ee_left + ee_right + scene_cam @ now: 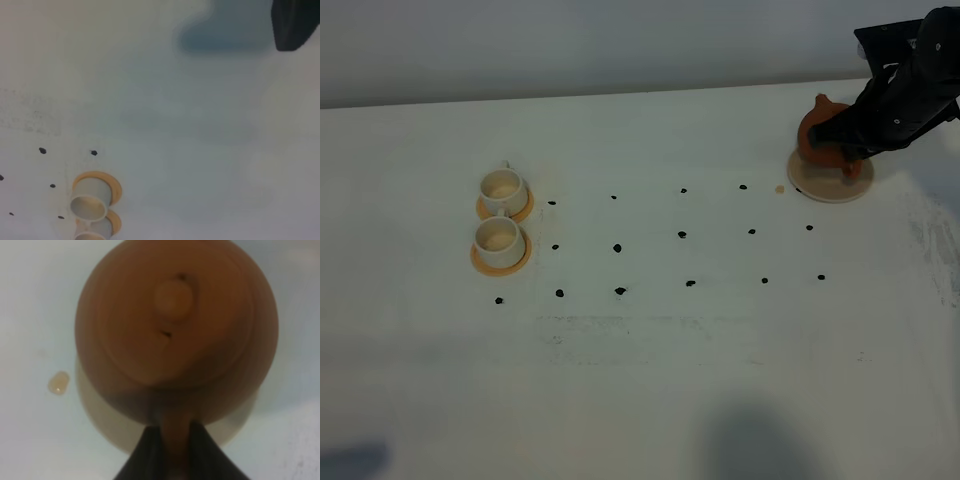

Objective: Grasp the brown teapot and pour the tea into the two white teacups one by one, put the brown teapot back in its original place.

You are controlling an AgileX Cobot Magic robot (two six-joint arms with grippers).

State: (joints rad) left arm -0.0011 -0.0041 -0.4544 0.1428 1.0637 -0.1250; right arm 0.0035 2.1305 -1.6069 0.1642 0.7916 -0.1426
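Observation:
The brown teapot (823, 135) is held at the far right just above the pale tan coaster (832, 186). In the right wrist view the teapot (175, 325) fills the frame from above, with the coaster's rim (100, 412) showing under it. My right gripper (844, 150) is shut on its loop handle; the dark fingers (145, 457) sit on either side of the handle (172, 440). The two white teacups (503, 188) (500, 236) stand on orange-tan saucers at the left, also seen in the left wrist view (91, 199). Their insides look pale tan; no dark tea shows. Only a dark finger piece (295, 22) of my left gripper shows.
The white table (650, 350) carries a grid of small black dots (617, 247) between the cups and the teapot. A small tan spot (780, 188) lies just left of the coaster, also in the right wrist view (59, 382). The table's back edge runs just behind the teapot.

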